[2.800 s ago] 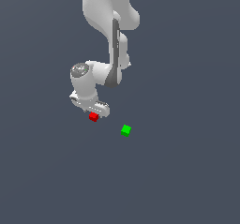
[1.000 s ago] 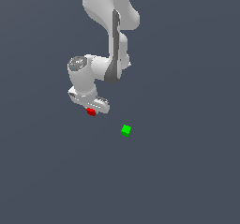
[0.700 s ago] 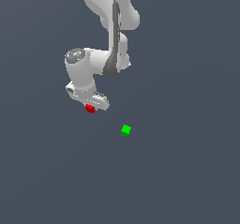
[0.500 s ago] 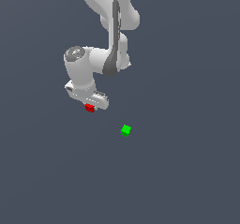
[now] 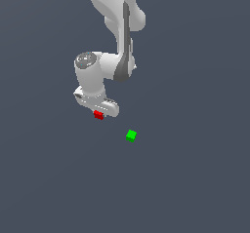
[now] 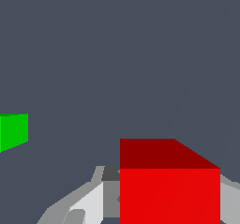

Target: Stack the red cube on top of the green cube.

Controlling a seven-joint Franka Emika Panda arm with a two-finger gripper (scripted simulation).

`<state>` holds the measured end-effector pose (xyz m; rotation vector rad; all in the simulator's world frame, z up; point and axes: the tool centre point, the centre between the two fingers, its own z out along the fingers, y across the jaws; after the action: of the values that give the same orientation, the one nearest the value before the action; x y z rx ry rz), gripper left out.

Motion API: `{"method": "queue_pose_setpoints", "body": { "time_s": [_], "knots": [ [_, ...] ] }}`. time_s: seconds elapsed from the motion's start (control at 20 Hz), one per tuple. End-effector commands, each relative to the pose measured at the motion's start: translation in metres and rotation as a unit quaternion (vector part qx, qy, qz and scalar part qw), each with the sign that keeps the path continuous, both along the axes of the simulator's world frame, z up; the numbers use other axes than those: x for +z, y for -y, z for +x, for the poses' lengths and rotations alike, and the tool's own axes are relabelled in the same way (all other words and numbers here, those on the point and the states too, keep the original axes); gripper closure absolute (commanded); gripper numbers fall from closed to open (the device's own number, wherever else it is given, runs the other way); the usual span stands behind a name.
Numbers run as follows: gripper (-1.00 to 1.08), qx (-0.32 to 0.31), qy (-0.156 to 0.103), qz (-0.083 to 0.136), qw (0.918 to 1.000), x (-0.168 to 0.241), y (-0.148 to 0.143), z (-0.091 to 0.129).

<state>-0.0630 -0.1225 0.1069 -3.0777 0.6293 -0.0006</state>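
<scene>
The red cube hangs just under my white gripper, which is shut on it and holds it off the floor. In the wrist view the red cube fills the space between the grey fingers. The green cube rests on the dark floor, below and toward the exterior view's right of the gripper, apart from the red one. Only an edge of the green cube shows in the wrist view.
A plain dark grey floor lies all around. The white arm comes down from the upper middle of the exterior view.
The gripper has risen from the floor with the red cube in it and has since drifted slightly toward the exterior view's right. The green cube has stayed put.
</scene>
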Motion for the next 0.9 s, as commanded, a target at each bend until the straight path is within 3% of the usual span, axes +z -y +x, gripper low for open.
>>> {"method": "queue_pose_setpoints", "body": {
  "time_s": [0.0, 0.5, 0.85],
  "knots": [
    [1.08, 0.001, 0.000, 0.000, 1.0000, -0.004, -0.017, 0.008],
    [1.08, 0.001, 0.000, 0.001, 1.0000, -0.028, -0.109, 0.053],
    [1.08, 0.001, 0.000, 0.000, 1.0000, -0.038, -0.147, 0.074]
  ]
}}
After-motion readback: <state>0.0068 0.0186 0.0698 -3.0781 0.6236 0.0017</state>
